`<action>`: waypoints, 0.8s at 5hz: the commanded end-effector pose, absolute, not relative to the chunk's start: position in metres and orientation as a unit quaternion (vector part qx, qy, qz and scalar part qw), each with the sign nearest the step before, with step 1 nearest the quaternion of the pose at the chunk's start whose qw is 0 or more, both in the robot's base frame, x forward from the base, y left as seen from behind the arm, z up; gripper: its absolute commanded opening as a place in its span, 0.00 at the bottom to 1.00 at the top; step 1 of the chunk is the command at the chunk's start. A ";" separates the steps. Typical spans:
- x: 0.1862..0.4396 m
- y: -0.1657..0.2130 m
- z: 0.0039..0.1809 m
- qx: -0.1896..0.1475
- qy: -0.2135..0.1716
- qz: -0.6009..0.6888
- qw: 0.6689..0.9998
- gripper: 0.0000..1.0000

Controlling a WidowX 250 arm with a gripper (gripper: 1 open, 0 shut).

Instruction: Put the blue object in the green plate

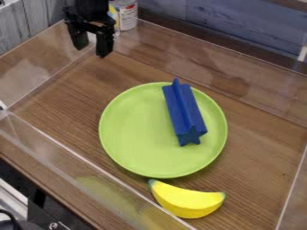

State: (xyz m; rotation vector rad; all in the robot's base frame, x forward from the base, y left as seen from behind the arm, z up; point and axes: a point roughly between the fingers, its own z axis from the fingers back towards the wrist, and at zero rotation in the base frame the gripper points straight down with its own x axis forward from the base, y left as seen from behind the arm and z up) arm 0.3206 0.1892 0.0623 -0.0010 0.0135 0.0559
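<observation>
1. A wooden table [72,99] fills most of the picture. It is brown with dark lines in the wood. Clear plastic walls [36,153] stand around it like a see-through box.

2. The green plate [132,144] is the biggest thing on the table. It is round, flat and bright lime green, and it has a small raised edge. It sits near the middle of the table.

3. The blue object [184,111] lies on the green plate, toward the plate's right side. It is a long blue block with a raised strip running down its length. One end points to the far edge of the plate and the other end points toward the near side. Its far end reaches over the plate's edge.

4. The gripper [92,41] is black and hangs at the top left, pointing down at the table. Its two fingers are spread apart and there is nothing between them. It is well apart from the plate and the blue block.

5. A yellow banana toy [186,198] lies on the table just beside the near edge of the plate, not on it.

6. A white bottle [125,13] stands at the back, just beside the gripper.
</observation>
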 end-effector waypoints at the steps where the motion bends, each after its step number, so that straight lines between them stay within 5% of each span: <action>1: 0.329 0.201 0.081 0.016 -0.027 0.033 0.999 1.00; 4: 0.335 0.213 0.074 0.016 -0.031 0.041 0.999 1.00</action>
